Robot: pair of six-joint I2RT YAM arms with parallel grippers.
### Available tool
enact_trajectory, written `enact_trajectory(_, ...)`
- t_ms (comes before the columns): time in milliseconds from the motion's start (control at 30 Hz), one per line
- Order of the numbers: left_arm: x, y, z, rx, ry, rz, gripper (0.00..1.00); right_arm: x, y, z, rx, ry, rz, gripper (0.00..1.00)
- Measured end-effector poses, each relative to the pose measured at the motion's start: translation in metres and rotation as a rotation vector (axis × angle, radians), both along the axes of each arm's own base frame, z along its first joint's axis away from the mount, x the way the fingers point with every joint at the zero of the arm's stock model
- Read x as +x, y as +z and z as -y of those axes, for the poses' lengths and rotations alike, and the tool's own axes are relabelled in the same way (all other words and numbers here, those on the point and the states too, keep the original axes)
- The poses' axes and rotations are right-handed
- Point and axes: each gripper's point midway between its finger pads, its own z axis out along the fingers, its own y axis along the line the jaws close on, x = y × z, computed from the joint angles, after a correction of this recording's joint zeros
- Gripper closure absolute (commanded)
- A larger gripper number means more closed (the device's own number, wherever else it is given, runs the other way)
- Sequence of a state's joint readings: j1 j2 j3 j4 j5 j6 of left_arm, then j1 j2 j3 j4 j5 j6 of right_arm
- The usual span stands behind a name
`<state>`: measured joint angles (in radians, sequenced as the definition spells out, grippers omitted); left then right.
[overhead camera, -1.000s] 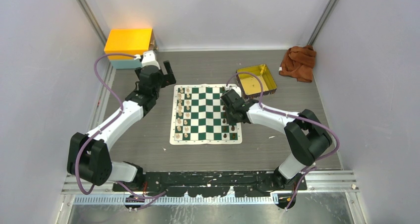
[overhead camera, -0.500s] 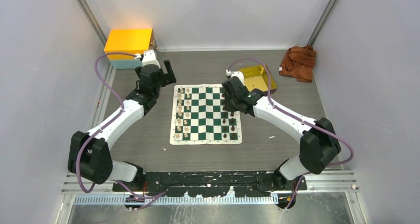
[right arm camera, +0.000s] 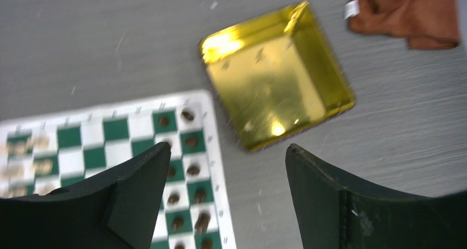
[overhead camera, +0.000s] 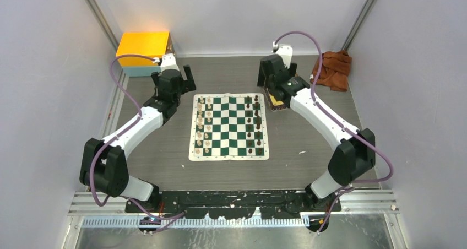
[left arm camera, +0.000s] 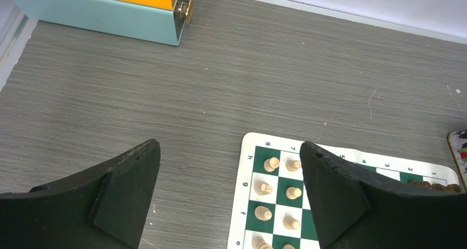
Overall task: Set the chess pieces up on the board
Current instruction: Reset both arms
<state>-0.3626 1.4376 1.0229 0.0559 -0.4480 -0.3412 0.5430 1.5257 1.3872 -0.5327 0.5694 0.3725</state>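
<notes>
The green-and-white board lies flat in the middle of the table. Cream chess pieces fill its two left columns, and dark chess pieces stand in its two right columns. My left gripper hovers open off the board's far left corner. In the left wrist view its jaws stand wide over bare table and the board's edge, with cream pieces between them. My right gripper hangs open above the far right corner; in its wrist view it holds nothing, and dark pieces show blurred below.
A shiny gold tray sits empty just right of the board's far corner, mostly hidden under my right arm in the top view. A brown cloth lies at the back right. An orange box on a teal base stands at the back left.
My right arm has lifted off the board's right columns and swung back over the gold tray, its jaws widening. My left arm has barely moved.
</notes>
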Motion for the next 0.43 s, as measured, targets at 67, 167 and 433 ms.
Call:
enact_trajectory(67, 0.001, 0.000, -0.002, 0.005, 0.006, 0.004, 0.02, 0.021, 0.007, 0.017, -0.003, -0.073, 0.038, 0.08)
enact_trajectory(167, -0.002, -0.008, -0.006, 0.009, 0.013, -0.007, 0.02, 0.056, 0.009, 0.049, -0.024, -0.203, 0.090, 0.05)
enact_trajectory(433, -0.020, -0.054, -0.023, 0.046, 0.038, -0.104, 0.02, 0.104, -0.042, 0.107, -0.151, -0.401, 0.041, 0.00)
